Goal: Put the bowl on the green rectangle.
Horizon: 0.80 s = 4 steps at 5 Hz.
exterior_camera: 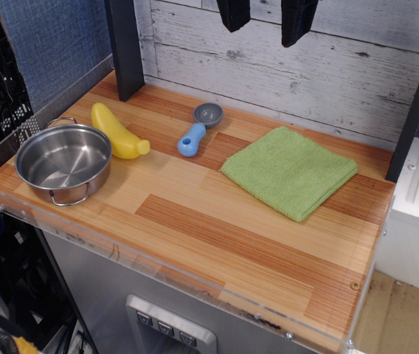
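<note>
At far left sits the bowl (63, 160), well apart from the green rectangle (289, 171).

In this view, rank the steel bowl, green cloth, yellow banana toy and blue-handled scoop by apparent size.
1. green cloth
2. steel bowl, somewhat smaller
3. yellow banana toy
4. blue-handled scoop, slightly shorter than the banana, so that ranking is unsure.

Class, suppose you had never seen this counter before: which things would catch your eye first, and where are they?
The shiny steel bowl sits empty at the left edge. The bright green cloth lies flat toward the right. Between them lie a yellow banana toy and a blue-handled scoop.
</note>
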### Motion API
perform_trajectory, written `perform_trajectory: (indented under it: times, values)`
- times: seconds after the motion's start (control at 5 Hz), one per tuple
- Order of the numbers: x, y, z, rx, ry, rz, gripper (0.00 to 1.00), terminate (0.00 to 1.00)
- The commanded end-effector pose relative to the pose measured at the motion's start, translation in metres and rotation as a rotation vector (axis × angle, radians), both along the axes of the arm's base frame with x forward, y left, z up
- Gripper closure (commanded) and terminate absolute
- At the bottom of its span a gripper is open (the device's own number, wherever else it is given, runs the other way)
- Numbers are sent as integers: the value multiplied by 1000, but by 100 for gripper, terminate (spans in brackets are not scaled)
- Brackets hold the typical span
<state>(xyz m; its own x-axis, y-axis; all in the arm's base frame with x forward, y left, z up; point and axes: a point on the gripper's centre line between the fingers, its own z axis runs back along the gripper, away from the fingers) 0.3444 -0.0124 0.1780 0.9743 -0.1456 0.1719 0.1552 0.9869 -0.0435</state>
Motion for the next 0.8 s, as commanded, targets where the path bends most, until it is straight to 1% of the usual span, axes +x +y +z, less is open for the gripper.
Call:
perform_trajectory:
  times: [0.0,0.2,0.4,0.6]
  values:
    - [0,0,0,0,0,0,0,0]
    - [-16,14,4,-2,-17,33,0,0]
    - [-36,26,2,-3,-20,77,0,0]
    - [-59,42,2,15,-23,110,0,0]
